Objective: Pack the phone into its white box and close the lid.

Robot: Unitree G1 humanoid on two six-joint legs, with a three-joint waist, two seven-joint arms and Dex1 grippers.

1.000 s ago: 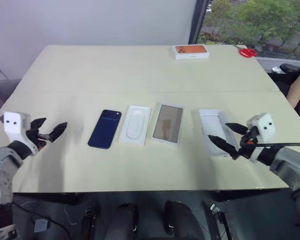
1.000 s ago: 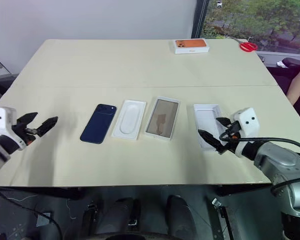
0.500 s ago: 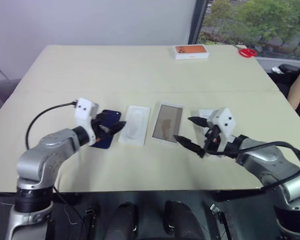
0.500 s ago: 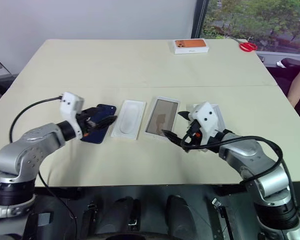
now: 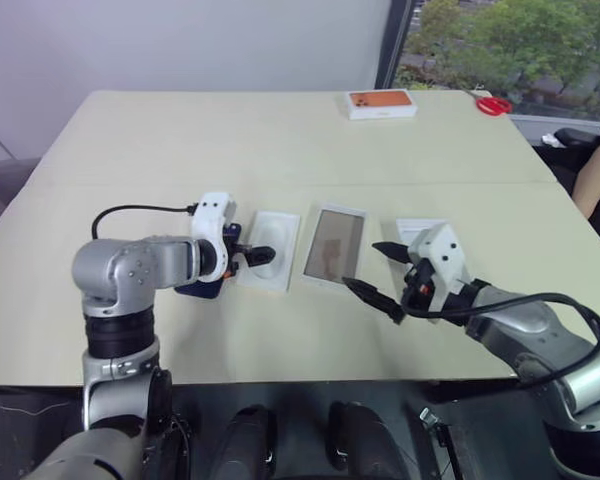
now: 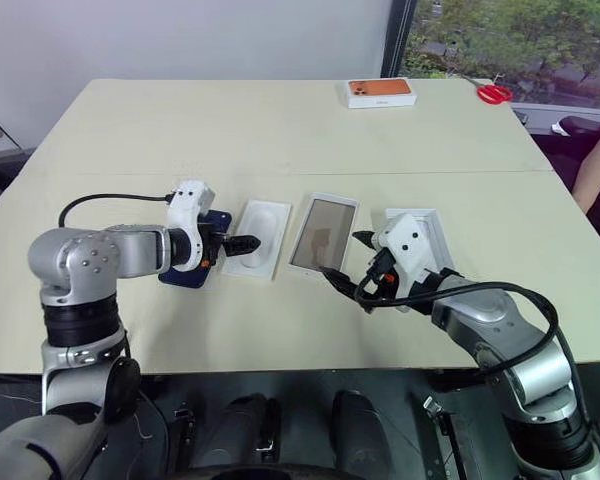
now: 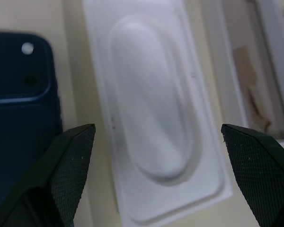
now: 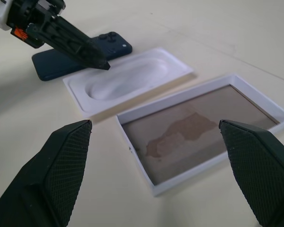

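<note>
The dark navy phone [image 7: 19, 118] lies face down on the table, left of the lid [image 5: 273, 249], which rests inner face up with its oval recess showing. My left gripper [image 5: 258, 256] is open. It hovers low over the phone's right edge, fingertips reaching over the lid. The white box [image 6: 421, 222] lies farther right, partly hidden behind my right gripper [image 6: 345, 255]. That gripper is open and empty, near the front corner of the white-framed tan panel [image 5: 335, 247].
An orange-topped box [image 5: 381, 103] and red scissors [image 5: 495, 104] sit at the table's far edge. A person's arm [image 5: 598, 172] shows at the right border. The table's front edge [image 5: 280, 378] runs just below both arms.
My left arm swung in from the table's left edge to above the phone and lid. My right gripper moved left, from over the white box toward the tan panel. Both stayed open.
</note>
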